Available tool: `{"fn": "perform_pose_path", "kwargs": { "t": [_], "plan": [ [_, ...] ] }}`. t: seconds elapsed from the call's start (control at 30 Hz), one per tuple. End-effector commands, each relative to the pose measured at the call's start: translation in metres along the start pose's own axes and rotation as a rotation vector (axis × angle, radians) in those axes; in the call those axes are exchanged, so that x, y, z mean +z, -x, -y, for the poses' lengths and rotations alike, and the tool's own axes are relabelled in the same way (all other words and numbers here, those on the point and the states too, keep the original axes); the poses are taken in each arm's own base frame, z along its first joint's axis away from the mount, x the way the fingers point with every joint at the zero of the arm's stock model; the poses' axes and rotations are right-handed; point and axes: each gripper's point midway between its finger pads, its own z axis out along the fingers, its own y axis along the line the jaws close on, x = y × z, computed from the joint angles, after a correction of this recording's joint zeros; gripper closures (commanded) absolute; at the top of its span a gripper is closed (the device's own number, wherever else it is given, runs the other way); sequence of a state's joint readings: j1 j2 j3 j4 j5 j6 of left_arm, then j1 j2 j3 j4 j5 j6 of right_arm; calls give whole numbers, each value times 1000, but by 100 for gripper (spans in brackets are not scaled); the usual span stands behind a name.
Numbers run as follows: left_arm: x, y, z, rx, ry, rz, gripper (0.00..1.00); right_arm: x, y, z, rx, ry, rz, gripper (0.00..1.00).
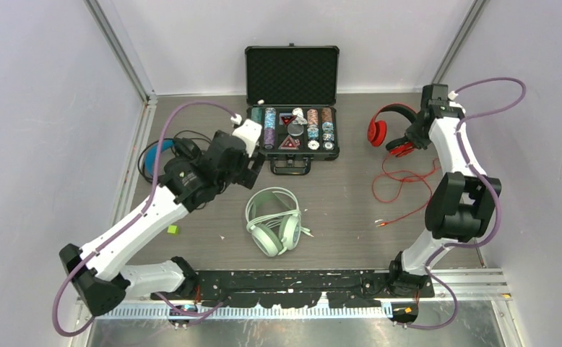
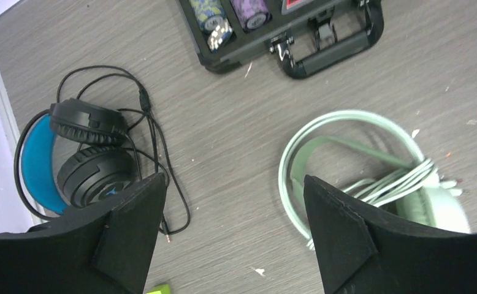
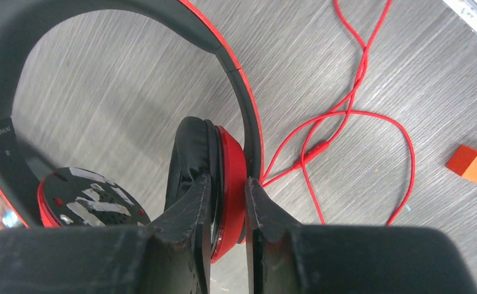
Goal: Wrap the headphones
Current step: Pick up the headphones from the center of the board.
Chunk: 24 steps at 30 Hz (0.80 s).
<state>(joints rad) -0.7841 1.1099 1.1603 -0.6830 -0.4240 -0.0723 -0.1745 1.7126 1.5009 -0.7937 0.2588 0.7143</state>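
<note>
Two headphones lie on the table, and a third pair is held above it. The mint-green headphones [image 1: 272,220] sit in the middle with their white cable bundled across the ear cups [image 2: 401,180]. At the far left the black headphones [image 1: 164,150], with a blue-lined headband [image 2: 37,162], have their black cable [image 2: 162,165] loose. The red headphones [image 1: 386,129] are at the back right, and their red cable [image 1: 402,189] sprawls toward the front. My left gripper [image 2: 235,202] hangs open over bare table between the black and mint pairs. My right gripper [image 3: 227,184] is shut on one ear cup [image 3: 231,162] of the red pair.
An open black case [image 1: 291,108] of poker chips stands at the back centre. A small green block [image 1: 171,230] lies near the left arm, and an orange block [image 3: 475,165] lies by the red cable. Walls close in on both sides.
</note>
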Motion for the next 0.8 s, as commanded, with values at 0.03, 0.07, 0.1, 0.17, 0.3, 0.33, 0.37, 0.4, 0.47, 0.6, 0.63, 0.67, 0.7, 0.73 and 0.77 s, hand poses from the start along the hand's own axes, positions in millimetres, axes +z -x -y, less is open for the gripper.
{"fn": "perform_pose_path", "kwargs": {
  "t": [0.03,0.07,0.1,0.17,0.3,0.33,0.37,0.4,0.47,0.6,0.63,0.67,0.7,0.73,0.77],
  "plan": [
    [-9,46,-5,-146,8,-18,16,-60,5,-49,-236,230,137,99],
    [-10,56,-5,-160,-2,-17,17,-69,-2,-57,-285,257,144,100],
    [-11,66,-5,-174,-16,-15,17,-78,-8,-63,-324,291,150,100],
    [-11,86,-3,-200,-52,-8,18,-103,-30,-85,-414,391,154,100],
    [-7,121,1,-213,-138,8,17,-156,-74,-119,-523,640,148,100],
    [-6,128,3,-207,-158,10,17,-170,-83,-125,-540,697,152,100],
    [-4,130,5,-197,-175,-1,16,-182,-94,-130,-562,744,152,99],
    [-2,135,8,-186,-198,-7,16,-195,-104,-134,-583,792,152,100],
    [2,141,15,-154,-242,-22,16,-216,-124,-139,-621,860,145,100],
    [11,145,28,-89,-309,-70,15,-246,-146,-141,-661,930,152,100],
    [16,142,29,-73,-311,-91,15,-251,-152,-141,-672,945,147,100],
    [21,141,31,-62,-313,-110,16,-254,-156,-141,-681,958,142,100],
    [24,138,32,-54,-313,-134,17,-258,-163,-141,-695,970,136,100],
    [27,137,33,-47,-314,-153,18,-261,-168,-141,-707,977,131,100],
    [32,138,34,-42,-312,-165,19,-262,-172,-140,-715,982,127,99]
  ]
}}
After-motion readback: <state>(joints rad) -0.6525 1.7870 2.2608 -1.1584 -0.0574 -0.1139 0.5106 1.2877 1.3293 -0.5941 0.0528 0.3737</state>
